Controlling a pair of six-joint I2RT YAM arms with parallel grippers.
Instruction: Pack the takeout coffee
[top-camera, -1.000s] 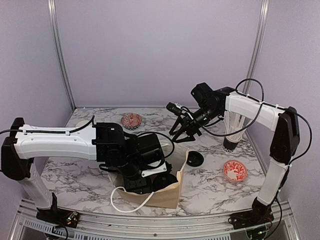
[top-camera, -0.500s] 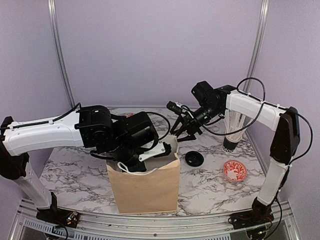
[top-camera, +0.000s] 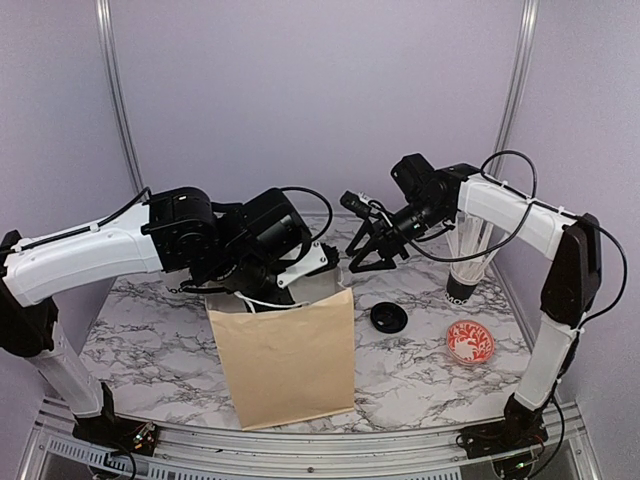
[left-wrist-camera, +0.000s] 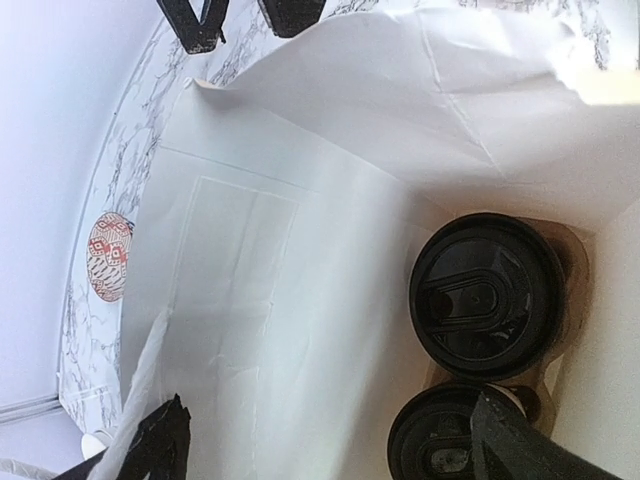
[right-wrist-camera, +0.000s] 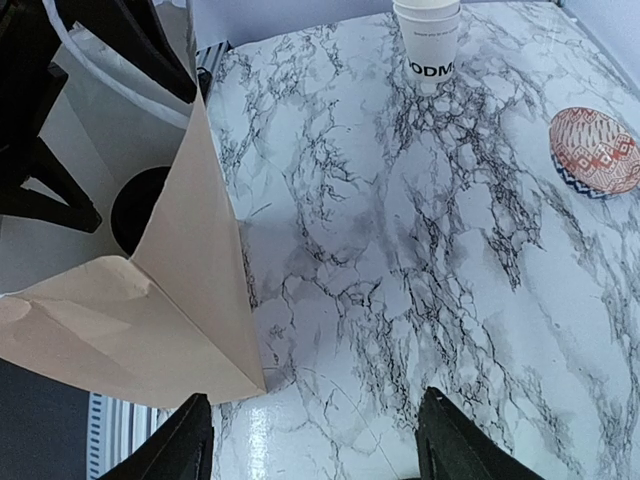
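Down inside the upright brown paper bag (top-camera: 290, 360), two takeout coffee cups (left-wrist-camera: 488, 297) with round black plastic lids stand below the left claw (left-wrist-camera: 328, 405), spread wide and empty, while the right claw (top-camera: 370, 250) hovers open nearby.

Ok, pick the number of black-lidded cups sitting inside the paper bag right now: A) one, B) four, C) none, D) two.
D: looking down into the paper bag, the left wrist view shows two cups with round black lids side by side at the bottom, the lower one partly cut off by the frame edge.
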